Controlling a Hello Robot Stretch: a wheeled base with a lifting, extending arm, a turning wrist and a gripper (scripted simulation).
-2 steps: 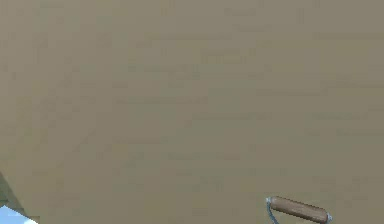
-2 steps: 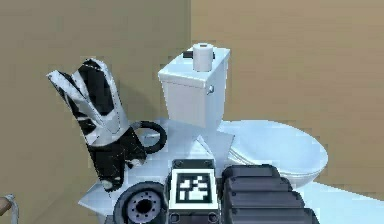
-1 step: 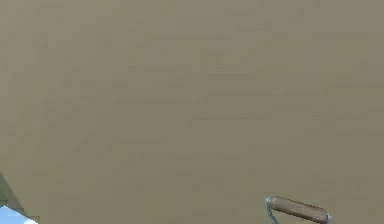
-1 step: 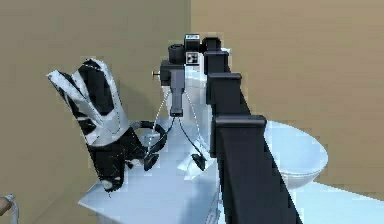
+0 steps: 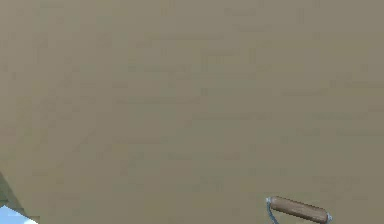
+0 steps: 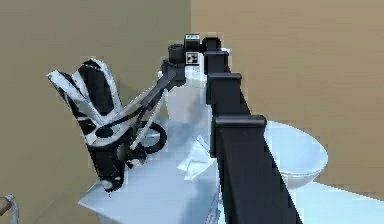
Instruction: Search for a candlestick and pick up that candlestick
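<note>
Tan wall [image 5: 180,100] stretched across the forward view, with a brown-handled metal fitting [image 5: 298,209] at the lower right. In the arm side view the dark arm [image 6: 240,140] rose from the bottom edge to the upper middle. Its end effector [image 6: 168,70] sat against a black-and-white patterned object [image 6: 88,95] tilted in front of the white counter [image 6: 150,195] at centre left. Whether the end effector had hold of anything could not be told, nor whether that object was the candlestick. A white basin [image 6: 300,160] lay at the right.
</note>
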